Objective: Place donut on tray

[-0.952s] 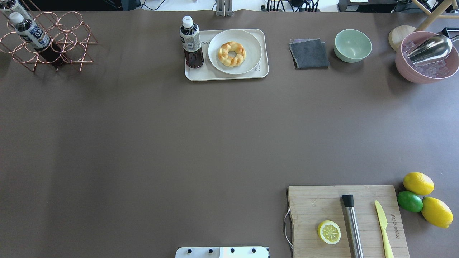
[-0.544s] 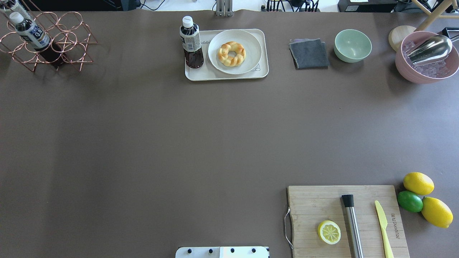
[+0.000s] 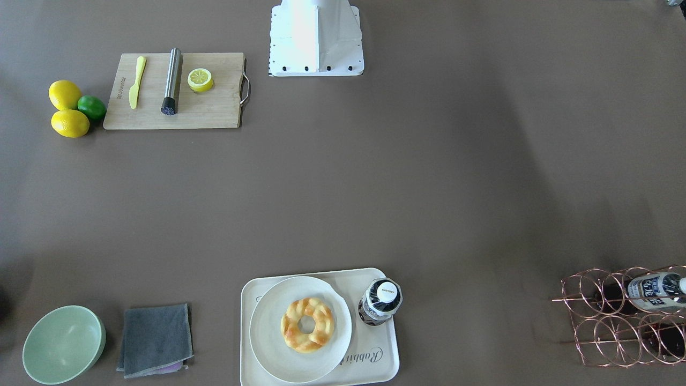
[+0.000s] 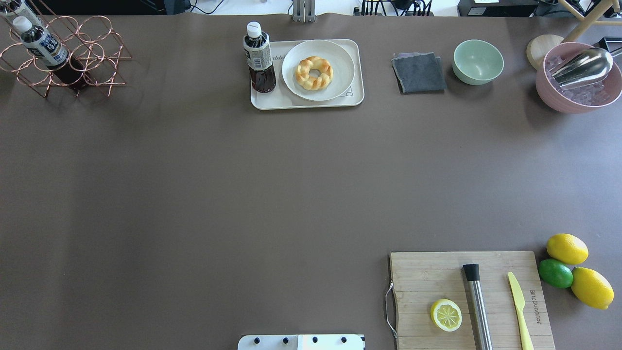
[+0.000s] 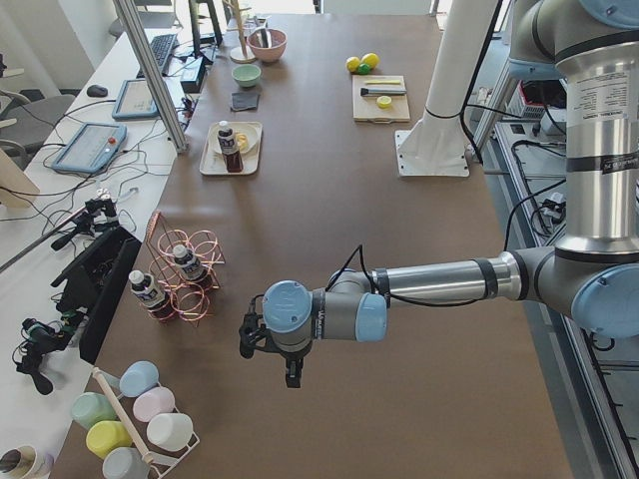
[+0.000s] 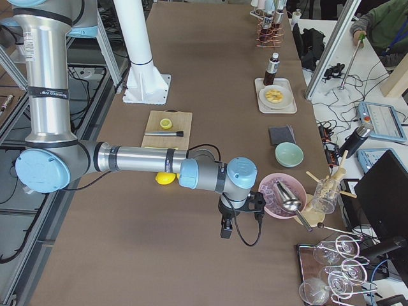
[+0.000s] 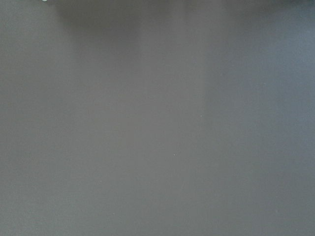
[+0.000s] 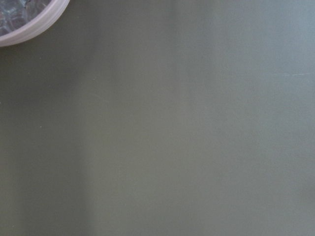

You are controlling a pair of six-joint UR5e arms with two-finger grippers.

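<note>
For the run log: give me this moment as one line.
donut: on plate, on tray | bottle: upright on tray | left gripper, right gripper: far from tray, state unclear

Tray point(image 4: 272, 99) matt plastic; donut point(image 4: 302, 74) glossy; board point(image 4: 423, 277) bare wood; muddler point(image 4: 478, 306) brushed SS.

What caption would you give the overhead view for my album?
Golden braided ring donut on a round white plate, beside a dark drink bottle, both on a cream rectangular tray.
</note>
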